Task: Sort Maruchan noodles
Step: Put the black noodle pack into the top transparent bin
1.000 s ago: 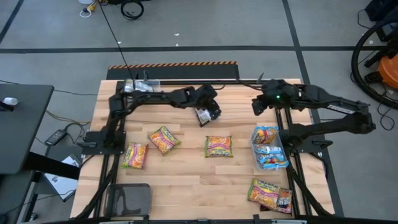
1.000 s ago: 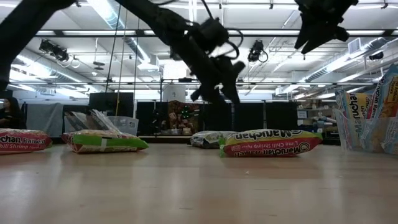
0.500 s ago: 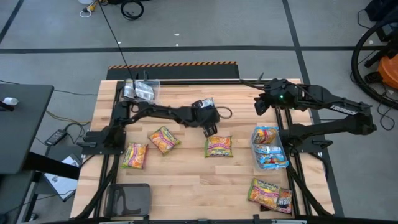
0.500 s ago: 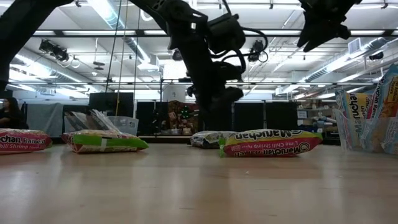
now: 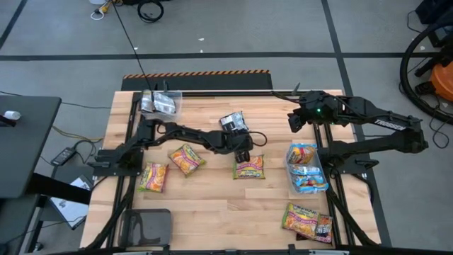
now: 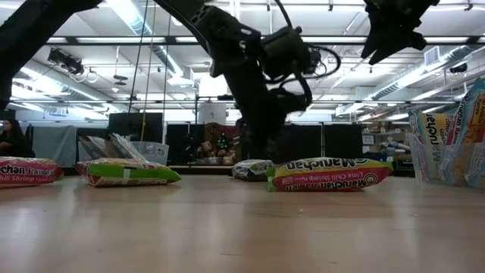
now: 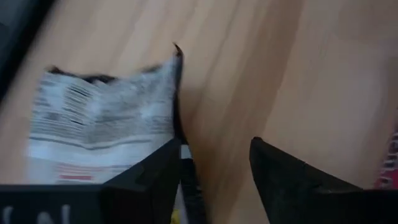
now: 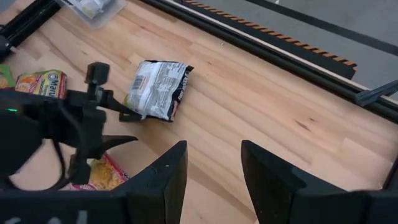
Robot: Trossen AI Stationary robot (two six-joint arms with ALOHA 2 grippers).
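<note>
A dark brown-black noodle packet (image 5: 232, 122) lies flat on the table, its white printed back up in the left wrist view (image 7: 106, 118) and the right wrist view (image 8: 158, 90). My left gripper (image 5: 243, 152) is open and low over the table between this packet and an orange-yellow packet (image 5: 248, 166). Its fingers (image 7: 216, 146) point down at the table, with bare wood between them. My right gripper (image 5: 292, 120) hovers open and high over the far right of the table (image 8: 213, 149), holding nothing.
A clear bin (image 5: 306, 168) with light blue packets stands at the right. Two packets (image 5: 306, 219) lie near the right near corner. Two orange-yellow packets (image 5: 186, 157) (image 5: 153, 177) lie at the left. Another clear bin (image 5: 159, 103) sits at the far left corner.
My left gripper has moved toward the near edge and down, away from the dark packet and toward the orange-yellow packet at the middle. The dark packet, close under the gripper a second ago, now lies flat on the table apart from it. My right arm has barely moved.
</note>
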